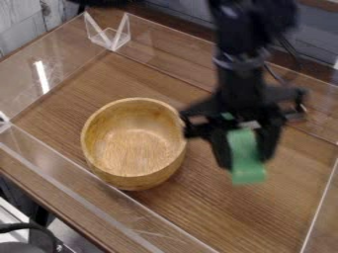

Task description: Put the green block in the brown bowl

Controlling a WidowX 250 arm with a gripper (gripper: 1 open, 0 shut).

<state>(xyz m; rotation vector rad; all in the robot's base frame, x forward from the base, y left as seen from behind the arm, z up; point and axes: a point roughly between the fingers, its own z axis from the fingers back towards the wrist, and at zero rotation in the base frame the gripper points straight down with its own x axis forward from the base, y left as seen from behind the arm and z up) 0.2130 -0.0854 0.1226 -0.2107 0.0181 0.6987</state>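
The green block [246, 158] hangs in the air, clear of the wooden table, with my gripper [242, 140] shut on its upper end. The picture is motion-blurred there, so the fingers show only as dark shapes on either side of the block. The brown bowl [133, 140] stands on the table left of centre, round, thick-walled and with nothing inside. The block is just right of the bowl's right rim and above table level. The black arm rises from the gripper to the top of the view.
A clear plastic wall [40, 158] runs along the table's left and front edges. A small clear plastic stand [109, 32] sits at the back left. Bare wood table [158, 79] lies behind the bowl.
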